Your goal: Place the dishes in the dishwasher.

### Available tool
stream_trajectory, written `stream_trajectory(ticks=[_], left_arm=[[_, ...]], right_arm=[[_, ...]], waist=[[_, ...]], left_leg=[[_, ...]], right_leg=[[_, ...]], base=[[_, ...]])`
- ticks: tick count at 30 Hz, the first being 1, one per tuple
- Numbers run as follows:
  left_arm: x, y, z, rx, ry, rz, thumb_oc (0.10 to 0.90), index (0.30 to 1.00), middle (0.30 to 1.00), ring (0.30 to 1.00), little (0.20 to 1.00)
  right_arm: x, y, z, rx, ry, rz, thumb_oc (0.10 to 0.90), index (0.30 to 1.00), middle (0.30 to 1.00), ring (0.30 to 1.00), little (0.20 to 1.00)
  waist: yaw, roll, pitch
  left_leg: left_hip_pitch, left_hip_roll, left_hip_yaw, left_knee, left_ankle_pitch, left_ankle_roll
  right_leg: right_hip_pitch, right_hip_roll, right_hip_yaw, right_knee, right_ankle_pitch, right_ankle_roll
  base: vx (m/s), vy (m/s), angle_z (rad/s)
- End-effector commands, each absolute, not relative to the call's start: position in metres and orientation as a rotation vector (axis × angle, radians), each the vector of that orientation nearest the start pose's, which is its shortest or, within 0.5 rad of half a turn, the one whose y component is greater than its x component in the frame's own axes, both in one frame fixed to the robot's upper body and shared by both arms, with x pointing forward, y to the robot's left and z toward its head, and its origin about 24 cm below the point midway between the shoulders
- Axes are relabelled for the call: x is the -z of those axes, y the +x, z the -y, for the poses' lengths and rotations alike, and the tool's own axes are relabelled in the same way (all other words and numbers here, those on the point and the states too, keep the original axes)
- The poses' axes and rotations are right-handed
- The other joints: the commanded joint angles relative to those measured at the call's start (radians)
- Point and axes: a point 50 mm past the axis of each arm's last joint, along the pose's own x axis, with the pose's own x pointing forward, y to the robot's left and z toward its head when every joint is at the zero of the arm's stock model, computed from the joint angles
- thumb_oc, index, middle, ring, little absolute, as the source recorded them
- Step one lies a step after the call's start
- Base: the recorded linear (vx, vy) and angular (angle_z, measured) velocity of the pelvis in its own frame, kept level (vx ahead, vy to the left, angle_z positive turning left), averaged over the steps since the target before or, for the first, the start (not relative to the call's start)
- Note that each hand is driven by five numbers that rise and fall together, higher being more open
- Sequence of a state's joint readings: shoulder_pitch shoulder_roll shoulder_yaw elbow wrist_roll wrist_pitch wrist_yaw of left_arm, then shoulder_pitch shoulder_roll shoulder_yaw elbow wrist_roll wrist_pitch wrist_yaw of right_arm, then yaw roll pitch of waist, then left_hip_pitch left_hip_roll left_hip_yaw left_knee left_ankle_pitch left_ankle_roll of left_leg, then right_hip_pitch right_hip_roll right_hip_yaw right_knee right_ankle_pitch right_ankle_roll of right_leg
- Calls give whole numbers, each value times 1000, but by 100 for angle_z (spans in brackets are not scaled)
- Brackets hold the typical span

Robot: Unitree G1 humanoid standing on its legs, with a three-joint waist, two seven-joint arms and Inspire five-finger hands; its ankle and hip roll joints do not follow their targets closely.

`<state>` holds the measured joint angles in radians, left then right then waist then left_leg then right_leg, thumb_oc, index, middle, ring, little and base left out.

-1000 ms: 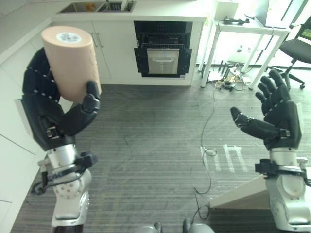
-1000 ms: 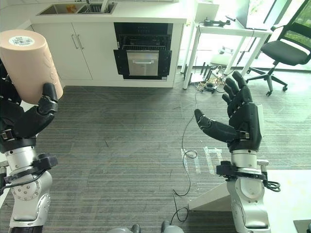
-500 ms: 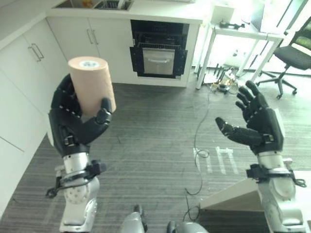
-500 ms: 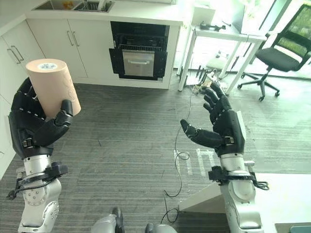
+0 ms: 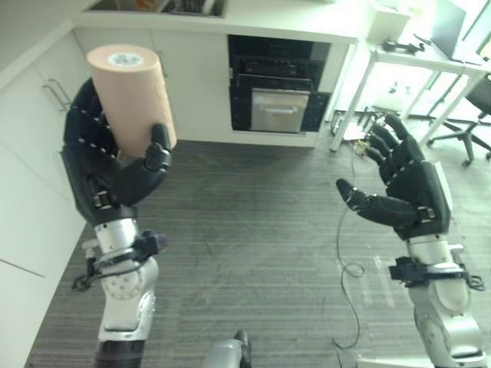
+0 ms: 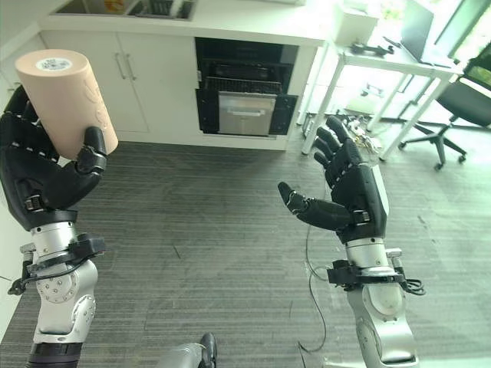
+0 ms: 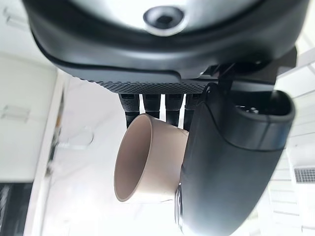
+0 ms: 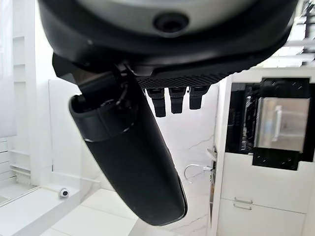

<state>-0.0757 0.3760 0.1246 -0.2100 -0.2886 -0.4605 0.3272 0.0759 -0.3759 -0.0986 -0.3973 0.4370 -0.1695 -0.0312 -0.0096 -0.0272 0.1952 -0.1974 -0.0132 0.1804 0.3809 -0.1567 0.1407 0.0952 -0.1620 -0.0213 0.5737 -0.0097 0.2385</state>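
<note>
A tall tan cup (image 5: pixel 130 98) is held upside down, base up, in my left hand (image 5: pixel 103 170), whose fingers and thumb curl round it at the left of the eye views. The left wrist view looks into the cup's open mouth (image 7: pixel 142 164) past the thumb. My right hand (image 5: pixel 406 198) is raised at the right, open, fingers spread, holding nothing. Across the grey floor the dishwasher (image 5: pixel 278 88) sits under the white counter with its dark front open and a rack (image 5: pixel 279 110) showing.
White cabinets (image 5: pixel 38 130) run along the left and back walls, with a sink (image 5: pixel 161 6) in the counter. A white table (image 5: pixel 418 65) and an office chair (image 6: pixel 460 96) stand at the back right. The grey plank floor (image 5: pixel 253 230) lies between me and the dishwasher.
The camera has shifted, so the whole scene has slid. My left hand with the cup stays raised. The right hand stays open and raised.
</note>
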Motion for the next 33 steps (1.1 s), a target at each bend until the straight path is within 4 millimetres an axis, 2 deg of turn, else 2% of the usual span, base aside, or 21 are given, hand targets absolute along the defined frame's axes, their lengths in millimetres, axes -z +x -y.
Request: stream_trajectory(ticks=[1,2,4,5,6,7,8,9,10,13,17,20,21,22,23,25,26,27,30,31,33], left_arm=[[-200,222,-223,-208,125,955,400,300,300,300,300],[-200,223,-229,-223,112,940,400,300,300,300,300],[-199,222,-236,-250,116,931,400,300,300,300,300],[-198,221,-237,-256,119,927,400,300,300,300,300],[-197,220,-237,-257,121,927,400,300,300,300,300],[-195,218,-236,-262,131,921,400,300,300,300,300],[-192,218,-232,-270,148,909,400,300,300,300,300],[-190,218,-229,-288,168,908,400,300,300,300,300],[-190,218,-230,-294,170,908,400,300,300,300,300],[-191,220,-233,-339,161,905,400,300,300,300,300],[-196,221,-235,-364,160,930,400,300,300,300,300],[-196,222,-235,-370,148,928,400,300,300,300,300],[-196,222,-235,-378,150,924,400,300,300,300,300],[-193,220,-235,-393,170,918,400,300,300,300,300],[-191,216,-236,-396,180,910,400,300,300,300,300],[-187,213,-237,-381,193,894,400,300,300,300,300],[-184,212,-238,-374,196,889,400,300,300,300,300],[-184,212,-238,-373,196,889,400,300,300,300,300],[-178,205,-245,-411,201,876,400,300,300,300,300],[-176,204,-247,-420,197,864,400,300,300,300,300],[-175,208,-246,-419,195,857,400,300,300,300,300]], right_arm=[[-172,218,217,-52,186,657,800,900,900,900,900],[-168,218,216,-60,191,638,800,900,900,900,900],[-163,211,223,-68,177,629,800,900,900,900,900],[-162,209,225,-69,177,630,800,900,900,900,900],[-161,208,226,-71,179,630,800,900,900,900,900],[-161,206,228,-70,186,634,800,900,900,900,900],[-162,206,228,-74,198,656,800,900,900,900,900],[-165,207,224,-91,188,672,800,900,900,900,900],[-166,209,223,-96,182,671,800,900,900,900,900],[-165,220,216,-130,154,615,800,900,900,900,900],[-176,228,213,-167,123,602,800,900,900,900,900],[-177,229,216,-153,114,597,800,900,900,900,900],[-177,229,219,-146,117,585,800,900,900,900,900],[-174,228,221,-152,114,569,800,900,900,900,900],[-172,225,223,-167,99,557,800,900,900,900,900],[-168,222,226,-166,72,538,800,900,900,900,900],[-166,223,227,-168,81,529,800,900,900,900,900],[-166,224,228,-170,83,529,800,900,900,900,900],[-167,228,218,-217,101,535,800,900,900,900,900],[-166,230,212,-226,112,533,800,900,900,900,900],[-164,231,208,-222,115,529,800,900,900,900,900]], waist=[[-40,48,-91],[-50,38,-89],[-68,15,-69],[-75,0,-58],[-77,-5,-57],[-94,-21,-45],[-119,-23,-32],[-122,-20,-34],[-117,-20,-39],[-106,-28,-66],[-112,-20,-106],[-116,1,-118],[-116,6,-120],[-113,-4,-116],[-101,-22,-99],[-77,-48,-71],[-62,-51,-54],[-60,-52,-53],[-36,-17,-42],[-26,19,-33],[-24,49,-32]], left_leg=[[30,73,-46,-81,18,-128],[41,60,-53,-81,21,-136],[87,44,-63,-81,-10,-146],[107,38,-62,-81,-27,-150],[113,34,-62,-81,-33,-150],[143,27,-65,-81,-60,-155],[190,25,-83,-81,-95,-157],[217,22,-101,-81,-128,-151],[215,16,-108,-81,-136,-144],[242,18,-124,-81,-152,-153],[308,45,-121,-81,-173,-183],[347,73,-93,-81,-49,-217],[366,85,-80,-81,49,-238],[363,101,-37,-15,226,-280],[277,107,-22,127,280,-303],[116,120,-2,273,269,-293],[47,106,3,274,230,-269],[45,103,5,271,224,-264],[85,61,50,-7,217,-241],[47,94,50,-81,194,-240],[-33,132,21,-81,157,-248]], right_leg=[[-162,140,-105,63,50,-67],[-193,154,-132,-52,10,-79],[-218,94,-197,-274,22,-90],[-262,58,-198,-274,12,-88],[-269,49,-195,-274,6,-85],[-336,12,-163,-274,20,-73],[-451,-21,-94,-274,35,-59],[-482,-36,-79,-274,50,-54],[-471,-34,-75,-274,30,-52],[-431,-25,-74,-274,38,-44],[-404,4,-75,-274,34,-70],[-383,39,-86,-274,9,-96],[-368,54,-87,-274,-6,-112],[-329,62,-84,-274,-40,-146],[-292,57,-84,-274,-57,-171],[-246,36,-108,-274,-73,-189],[-231,34,-125,-274,-85,-185],[-229,32,-125,-274,-87,-183],[-212,74,-107,-274,-112,-161],[-190,114,-92,-274,-130,-151],[-167,158,-69,-274,-149,-153]], base=[[292,96,25],[346,-14,5],[417,-147,-7],[267,-145,1],[246,-200,6],[475,-341,19],[723,-511,44],[646,-433,54],[423,-301,40],[252,-259,-1],[287,-257,15],[227,-196,-20],[294,-306,-1],[306,-419,-18],[258,-431,-35],[131,-299,-39],[107,-162,-34],[111,-61,-54],[246,24,-57],[320,122,-75],[309,116,-83]])
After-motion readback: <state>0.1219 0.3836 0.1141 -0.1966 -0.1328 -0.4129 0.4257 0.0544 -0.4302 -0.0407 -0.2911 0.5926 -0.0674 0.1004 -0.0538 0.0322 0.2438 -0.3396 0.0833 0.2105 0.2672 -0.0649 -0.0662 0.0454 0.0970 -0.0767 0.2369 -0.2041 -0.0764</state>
